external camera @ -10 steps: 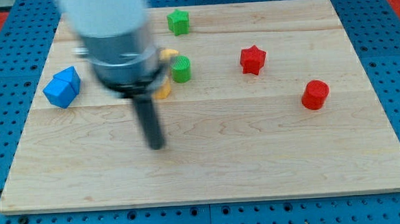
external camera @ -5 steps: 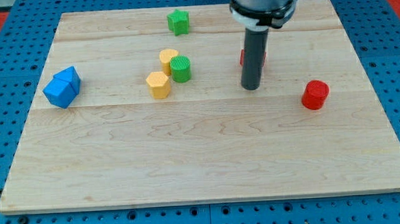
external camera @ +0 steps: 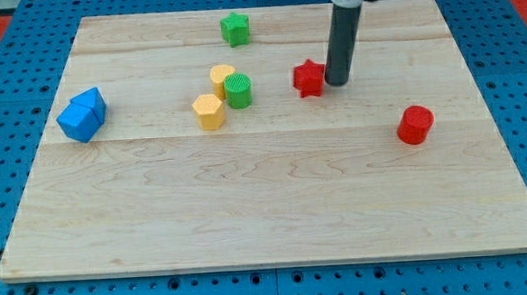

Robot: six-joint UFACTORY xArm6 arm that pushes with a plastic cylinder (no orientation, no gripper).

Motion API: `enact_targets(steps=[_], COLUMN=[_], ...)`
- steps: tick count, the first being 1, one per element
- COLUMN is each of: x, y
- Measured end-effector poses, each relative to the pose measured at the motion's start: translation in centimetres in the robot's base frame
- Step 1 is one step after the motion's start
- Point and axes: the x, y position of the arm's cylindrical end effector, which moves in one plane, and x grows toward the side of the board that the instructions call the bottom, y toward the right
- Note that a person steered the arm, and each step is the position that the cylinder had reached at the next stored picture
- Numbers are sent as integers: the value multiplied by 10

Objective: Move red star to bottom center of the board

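The red star (external camera: 309,77) lies on the wooden board (external camera: 276,210) a little above and right of its middle. My tip (external camera: 337,81) stands right against the star's right side, touching or nearly touching it. The dark rod runs up from there to the view's top edge.
A red cylinder (external camera: 415,124) sits at the right. A green cylinder (external camera: 238,91) and two yellow blocks (external camera: 209,111) (external camera: 222,78) cluster left of the star. A green star (external camera: 235,28) is near the top. Two blue blocks (external camera: 82,114) sit at the left edge.
My tip swept from the board's left-centre to the right, went up past the red star and now stands at its right side. The star has shifted left by a small amount.
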Motion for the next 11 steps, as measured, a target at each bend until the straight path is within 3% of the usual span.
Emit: enact_targets(steps=[1, 2, 3, 4, 5, 6, 7, 8, 9, 11], x=[-39, 10, 88, 128, 71, 69, 115, 97, 85, 159], y=[9, -65, -86, -102, -55, -99, -115, -96, -132, -136])
